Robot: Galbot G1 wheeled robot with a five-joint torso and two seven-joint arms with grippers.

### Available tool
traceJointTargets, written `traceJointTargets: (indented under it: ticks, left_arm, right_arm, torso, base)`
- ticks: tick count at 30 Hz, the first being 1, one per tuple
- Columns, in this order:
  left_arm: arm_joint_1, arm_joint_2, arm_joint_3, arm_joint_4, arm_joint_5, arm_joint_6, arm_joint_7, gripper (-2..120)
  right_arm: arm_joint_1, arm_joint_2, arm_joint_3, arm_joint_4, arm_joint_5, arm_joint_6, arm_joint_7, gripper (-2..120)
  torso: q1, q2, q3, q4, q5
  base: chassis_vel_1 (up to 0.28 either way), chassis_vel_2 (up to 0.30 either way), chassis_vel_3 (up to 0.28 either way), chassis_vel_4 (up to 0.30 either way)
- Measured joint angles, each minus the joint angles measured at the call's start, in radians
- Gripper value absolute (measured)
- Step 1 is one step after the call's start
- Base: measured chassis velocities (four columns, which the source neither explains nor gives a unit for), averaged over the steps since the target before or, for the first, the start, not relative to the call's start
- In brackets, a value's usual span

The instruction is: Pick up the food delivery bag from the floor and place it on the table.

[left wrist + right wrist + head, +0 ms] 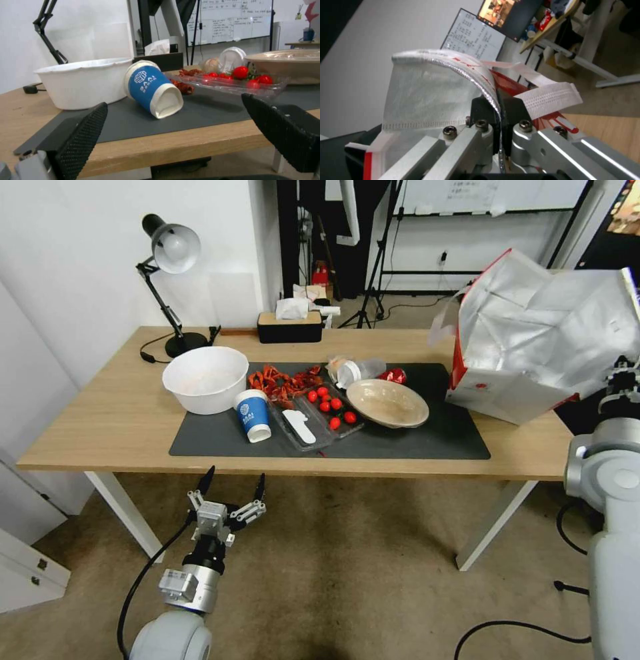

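Clearly the large boxy white-and-red insulated food delivery bag (533, 340) is off the stained beige-brown floor (347, 573) and up at the right end of the light-wood table (100, 427) on white legs, tilted, its lower corner at or just above the tabletop beside the dark grey mat (427, 440); whether it rests there I cannot tell. It looks soft and light: the silver foil lining is crumpled and the walls sag and bow, so it will likely fold and swing rather than hold its shape (nothing shows what, if anything, is inside). The rim and the white woven strap handles look like the sensible places to grip, the strap likely being the stronger.

From the right wrist, the right gripper (499, 117) has its black pads pressed together on the bag's thin foil-lined rim, with a strap (550, 100) hanging loose just beside them. The head view shows that gripper at the bag's right side, and it alone places the bag against the table. The left gripper (230, 490) hangs spread below the table's front edge, facing a tipped blue paper cup (153, 90).
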Motion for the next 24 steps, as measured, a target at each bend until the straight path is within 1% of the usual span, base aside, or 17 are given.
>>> traceJointTargets:
  ticks: [5,9,11,13,14,16,17,18,20,21,22,24]
  left_arm:
    - [-0.001,-0.004,0.008,-0.002,0.0,-0.001,0.005,100]
    - [-0.001,-0.005,0.012,-0.003,0.001,-0.002,0.008,100]
    - [-0.001,-0.005,0.012,-0.004,0.001,-0.002,0.008,100]
    - [0.0,-0.004,0.012,-0.006,0.001,-0.003,0.009,100]
    - [0.0,-0.004,0.012,-0.006,0.001,-0.003,0.009,100]
    - [0.001,-0.003,0.011,-0.007,0.0,-0.004,0.009,100]
    - [0.0,-0.003,0.01,-0.008,0.0,-0.004,0.009,100]
    - [0.0,-0.003,0.01,-0.008,0.0,-0.004,0.009,100]
    - [-0.004,-0.004,0.011,-0.009,0.0,-0.004,0.007,100]
    - [-0.006,-0.005,0.013,-0.009,0.0,-0.005,0.005,100]
    - [-0.006,-0.005,0.013,-0.009,0.0,-0.005,0.005,100]
    - [-0.012,-0.005,0.015,-0.008,0.002,-0.005,-0.003,100]
  right_arm:
    - [0.004,-0.019,0.001,-0.022,-0.002,-0.034,0.005,0]
    - [0.015,-0.04,-0.019,-0.064,-0.025,-0.059,-0.041,0]
    - [0.016,-0.041,-0.021,-0.067,-0.027,-0.06,-0.045,0]
    - [0.023,-0.054,-0.03,-0.08,-0.04,-0.06,-0.081,10]
    - [0.023,-0.054,-0.03,-0.08,-0.04,-0.06,-0.081,10]
    - [0.023,-0.068,-0.031,-0.09,-0.06,-0.046,-0.149,21]
    - [0.02,-0.078,-0.031,-0.094,-0.082,-0.028,-0.207,25]
    - [0.02,-0.078,-0.031,-0.094,-0.082,-0.028,-0.207,25]
    - [0.008,-0.096,-0.031,-0.103,-0.134,0.01,-0.3,35]
    - [0.005,-0.104,-0.033,-0.108,-0.154,0.027,-0.335,39]
    - [0.005,-0.104,-0.033,-0.108,-0.154,0.027,-0.335,39]
    - [0.001,-0.133,-0.041,-0.138,-0.218,0.072,-0.422,50]
  torso:
    - [0.0,0.0,0.0,-0.0002,0.0003]
    - [0.0,0.0,0.0,-0.0001,0.0003]
    - [0.0,0.0,0.0,-0.0001,0.0003]
    - [0.0,0.0,0.0,0.0001,0.0003]
    - [0.0,0.0,0.0,0.0001,0.0003]
    - [0.0,0.0,0.0,0.0,0.0004]
    - [0.0,0.0,0.0,0.0001,0.0003]
    - [0.0,0.0,0.0,0.0001,0.0003]
    - [0.0,0.0,0.0,-0.0001,0.0003]
    - [0.0,0.0,0.0,-0.0003,0.0002]
    - [0.0,0.0,0.0,-0.0003,0.0002]
    - [0.0,0.0,0.0,-0.0002,0.0003]
  base:
    - [0.0,0.0,0.0,0.0]
    - [0.0,0.0,0.0,0.0]
    - [0.0,0.0,0.0,0.0]
    - [0.0,0.0,0.0,0.0]
    - [0.0,0.0,0.0,0.0]
    - [0.0,0.0,0.0,0.0]
    - [0.0,0.0,0.0,0.0]
    - [0.0,0.0,0.0,0.0]
    - [0.0,0.0,0.0,0.0]
    - [0.0,0.0,0.0,0.0]
    - [0.0,0.0,0.0,0.0]
    - [0.0,0.0,0.0,0.0]
